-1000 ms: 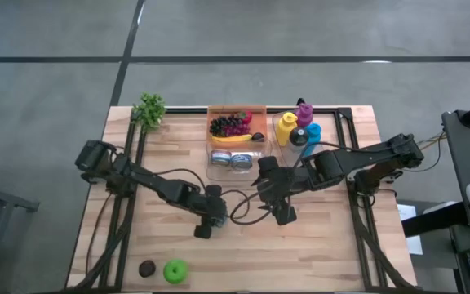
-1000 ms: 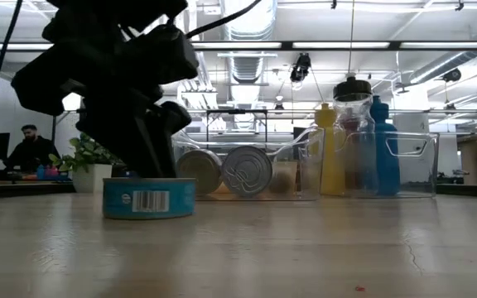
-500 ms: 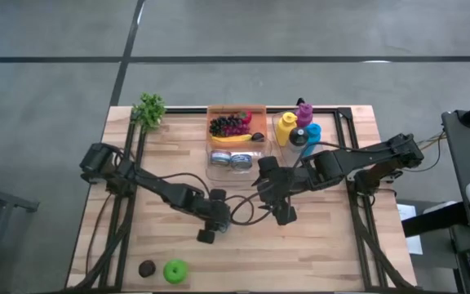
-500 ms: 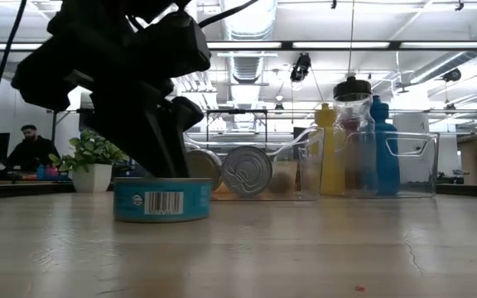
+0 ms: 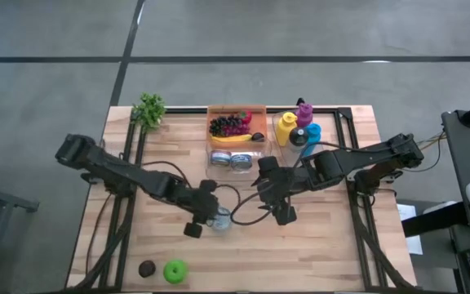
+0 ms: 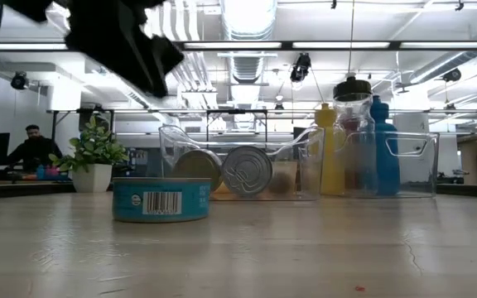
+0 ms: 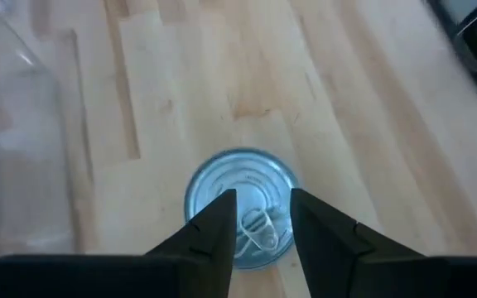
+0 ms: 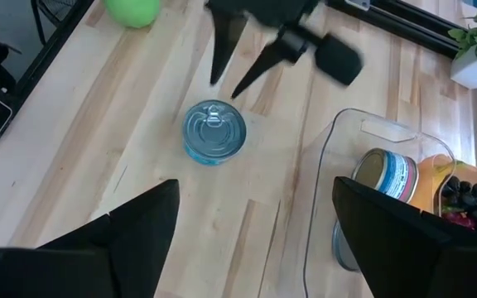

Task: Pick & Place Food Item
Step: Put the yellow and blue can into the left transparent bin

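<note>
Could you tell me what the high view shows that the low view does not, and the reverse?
Only the high view shows both arms whole, the green apple and the dark round item at the table's near edge, and the right pincer open near the middle. Only the low view shows the barcode on the can's side and a seated person in the room behind. Both show the blue can, the two cans in the clear bin, the bottles and the plant.

A blue can (image 6: 161, 199) with a white barcode label and a silvery lid is seen on the pale, grained wood table (image 5: 317, 245). A green apple (image 5: 175, 270) and a dark brown fruit (image 5: 146, 268) are shown near the edge. Yellow (image 5: 285, 128), purple (image 5: 304, 112) and blue (image 5: 313, 133) bottles are seen beside purple grapes (image 5: 228, 125).
</note>
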Controlling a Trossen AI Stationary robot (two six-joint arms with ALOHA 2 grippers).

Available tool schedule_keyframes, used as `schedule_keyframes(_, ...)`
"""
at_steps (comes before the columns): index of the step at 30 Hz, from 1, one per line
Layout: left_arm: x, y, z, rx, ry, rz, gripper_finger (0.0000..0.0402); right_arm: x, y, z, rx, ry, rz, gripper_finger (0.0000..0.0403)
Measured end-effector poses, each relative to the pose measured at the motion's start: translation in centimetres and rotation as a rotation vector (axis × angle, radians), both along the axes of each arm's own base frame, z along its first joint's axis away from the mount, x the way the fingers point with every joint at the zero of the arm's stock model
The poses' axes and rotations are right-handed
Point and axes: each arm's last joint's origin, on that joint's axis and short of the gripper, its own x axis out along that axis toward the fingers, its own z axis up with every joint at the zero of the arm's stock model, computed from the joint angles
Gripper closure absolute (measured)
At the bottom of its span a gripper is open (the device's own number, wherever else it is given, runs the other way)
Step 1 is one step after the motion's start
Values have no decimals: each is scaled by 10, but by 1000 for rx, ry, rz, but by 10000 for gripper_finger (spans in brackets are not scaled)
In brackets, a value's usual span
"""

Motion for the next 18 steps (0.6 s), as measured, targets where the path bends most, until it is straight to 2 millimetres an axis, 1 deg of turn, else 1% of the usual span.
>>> schedule_keyframes(3,-11,3,17,7,-40,-21,285,0,0,0,8,0,-8,82)
schedule_keyframes(8,-31,10,34,2,-121,-39,285,0,0,0,17,-1,-18,81)
schedule_keyframes(14,-55,19,43,-14,-188,-14,285,4,1,-6,26,-26,-19,91)
schedule_keyframes(18,-66,22,47,-29,-222,4,285,7,2,-13,27,-43,-14,97)
